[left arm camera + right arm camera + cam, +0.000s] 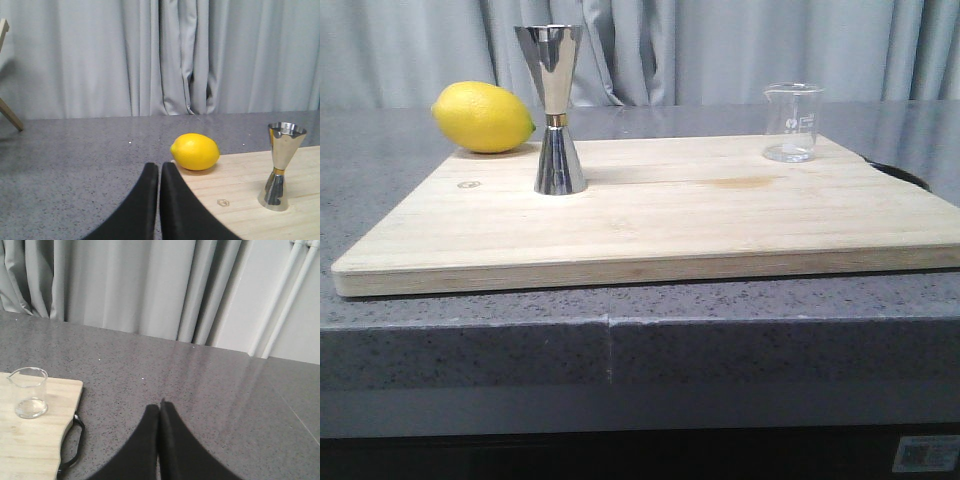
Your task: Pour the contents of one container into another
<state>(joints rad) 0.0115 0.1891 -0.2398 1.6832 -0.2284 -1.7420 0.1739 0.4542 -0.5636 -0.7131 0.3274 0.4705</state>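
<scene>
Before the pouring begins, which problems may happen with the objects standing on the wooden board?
1. The tall shiny steel jigger stands on a narrow base and has a small mouth; a slightly misaimed pour may spill, and a touch may tip it.
2. The small clear glass beaker is smooth and near the light wooden cutting board's right edge; it may slip when gripped.
3. The yellow lemon lies close behind the jigger; the left tool might nudge it.
</scene>
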